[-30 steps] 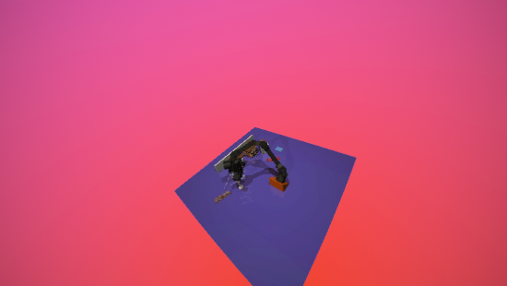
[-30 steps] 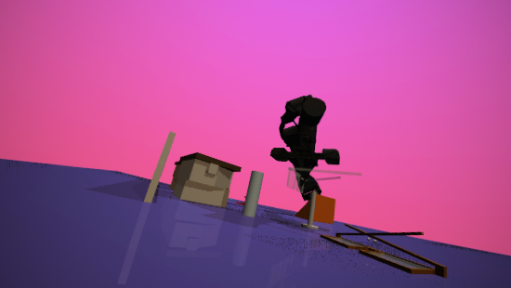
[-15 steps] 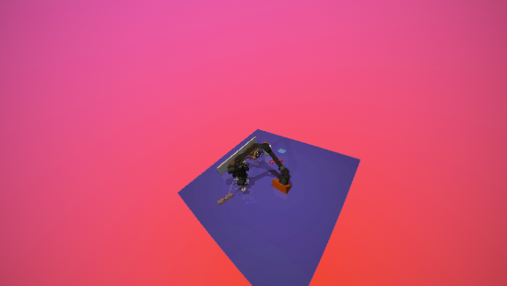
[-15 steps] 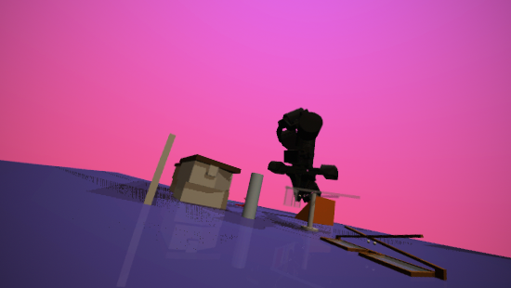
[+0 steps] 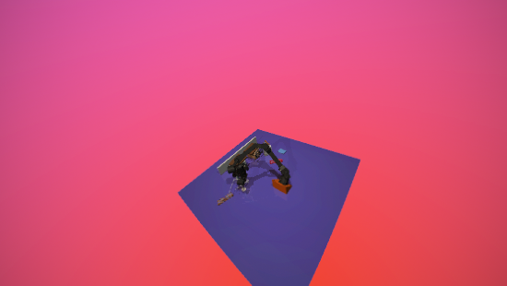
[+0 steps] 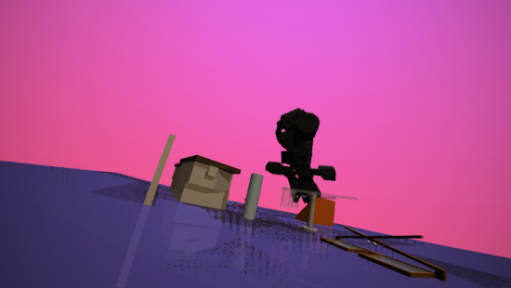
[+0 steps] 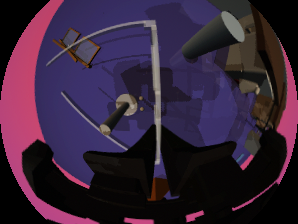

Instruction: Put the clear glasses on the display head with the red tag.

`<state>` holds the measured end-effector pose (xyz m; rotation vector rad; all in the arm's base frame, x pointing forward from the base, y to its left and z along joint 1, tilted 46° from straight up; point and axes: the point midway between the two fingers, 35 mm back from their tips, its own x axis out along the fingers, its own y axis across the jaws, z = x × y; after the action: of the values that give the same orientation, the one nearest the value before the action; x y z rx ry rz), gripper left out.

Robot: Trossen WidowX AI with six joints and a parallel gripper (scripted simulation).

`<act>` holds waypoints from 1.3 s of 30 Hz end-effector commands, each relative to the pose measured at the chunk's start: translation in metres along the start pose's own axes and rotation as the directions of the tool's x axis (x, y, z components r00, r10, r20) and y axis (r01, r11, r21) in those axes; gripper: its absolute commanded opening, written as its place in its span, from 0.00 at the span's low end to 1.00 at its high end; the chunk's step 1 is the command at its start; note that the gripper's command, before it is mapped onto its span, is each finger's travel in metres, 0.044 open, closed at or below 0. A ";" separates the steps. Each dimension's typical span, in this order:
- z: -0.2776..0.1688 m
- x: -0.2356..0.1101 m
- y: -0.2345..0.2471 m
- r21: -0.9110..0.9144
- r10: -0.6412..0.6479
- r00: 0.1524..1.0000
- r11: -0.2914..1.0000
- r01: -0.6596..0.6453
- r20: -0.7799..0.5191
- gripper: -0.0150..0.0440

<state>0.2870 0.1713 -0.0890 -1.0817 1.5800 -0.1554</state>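
The tool (image 6: 304, 191) is clamped on the clear glasses (image 6: 316, 196), gripping the thin frame so that the wrist view shows its pale bar (image 7: 157, 90) running straight out from between the closed fingers, with the two temples curving away to the left. In the exterior view the black arm (image 6: 297, 139) reaches down with the glasses held low, level with the top of a small grey stand (image 6: 311, 214) whose round foot rests on the purple desk (image 6: 70, 223); whether the glasses touch the stand cannot be told. The arm's orange base (image 6: 325, 211) sits just behind that stand. Further toward the left edge of the desk stands a tan block-shaped display head (image 6: 202, 183) with a dark brown top, and between it and the arm an upright grey cylinder (image 6: 252, 197). A pale slanted board (image 6: 159, 169) leans left of the head. Near the right edge of the desk a second pair of glasses with a brown frame (image 6: 395, 260) lies flat with its temples folded. In the top view a red tag (image 5: 273, 161) and a blue tag (image 5: 281, 150) lie on the desk near its far corner, beyond the arm.
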 end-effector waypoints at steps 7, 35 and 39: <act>0.007 -0.002 -0.005 -0.001 -0.002 1.000 1.000 0.002 0.007 0.25; 0.019 -0.002 -0.014 0.000 -0.003 1.000 1.000 0.003 0.008 0.25; 0.021 -0.002 -0.015 0.000 -0.003 1.000 1.000 0.003 0.008 0.25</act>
<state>0.3074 0.1704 -0.0866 -1.0853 1.5846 -0.1554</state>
